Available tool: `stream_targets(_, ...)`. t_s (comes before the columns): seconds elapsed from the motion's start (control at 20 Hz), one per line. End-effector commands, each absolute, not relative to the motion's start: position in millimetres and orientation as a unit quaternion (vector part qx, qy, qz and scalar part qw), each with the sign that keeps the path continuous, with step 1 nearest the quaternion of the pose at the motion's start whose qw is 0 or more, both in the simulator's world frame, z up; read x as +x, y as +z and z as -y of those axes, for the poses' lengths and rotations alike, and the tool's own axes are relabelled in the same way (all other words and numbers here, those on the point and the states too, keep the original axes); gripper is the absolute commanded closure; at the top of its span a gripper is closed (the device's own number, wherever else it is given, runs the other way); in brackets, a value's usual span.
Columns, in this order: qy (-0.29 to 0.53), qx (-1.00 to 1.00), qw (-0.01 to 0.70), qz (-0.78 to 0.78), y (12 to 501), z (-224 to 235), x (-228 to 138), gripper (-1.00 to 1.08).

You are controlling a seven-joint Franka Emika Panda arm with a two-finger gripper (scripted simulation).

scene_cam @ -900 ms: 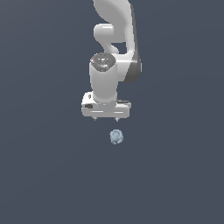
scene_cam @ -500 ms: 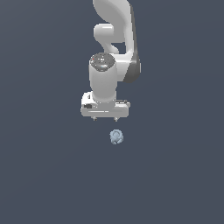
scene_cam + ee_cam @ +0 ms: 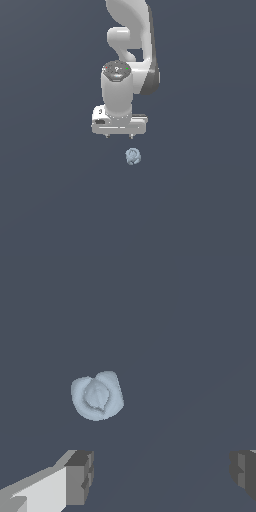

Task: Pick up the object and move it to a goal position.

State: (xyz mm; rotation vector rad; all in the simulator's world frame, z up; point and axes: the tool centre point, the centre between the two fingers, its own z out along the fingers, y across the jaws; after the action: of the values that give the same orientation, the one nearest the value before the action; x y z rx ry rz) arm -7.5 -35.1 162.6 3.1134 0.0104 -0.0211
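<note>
The object (image 3: pixel 132 156) is a small pale blue-grey lumpy blob lying on the dark grey floor. It also shows in the wrist view (image 3: pixel 97 395). My white gripper (image 3: pixel 119 135) hangs pointing down, above the object and a little toward the exterior view's left of it. Its fingers (image 3: pixel 75 476) stand wide apart and hold nothing. The object lies ahead of the gap between them, apart from both fingers, nearer one finger than the other.
The white arm (image 3: pixel 131 50) rises behind the gripper to the top of the exterior view. The floor is a plain dark grey surface all round.
The gripper has shifted very slightly; the object has not moved.
</note>
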Motion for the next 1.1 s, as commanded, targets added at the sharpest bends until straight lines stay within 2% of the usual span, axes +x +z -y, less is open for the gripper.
stream_targets(0.0,-0.007,1.0,0.014,-0.008,160,33,-7,-0.92)
stream_targets(0.7,-0.001,0.993,0.003,-0.114,102,-13,15,-0.92)
stream_targets(1.05,0.0,0.991,0.0,-0.135,90,-24,18,-0.92)
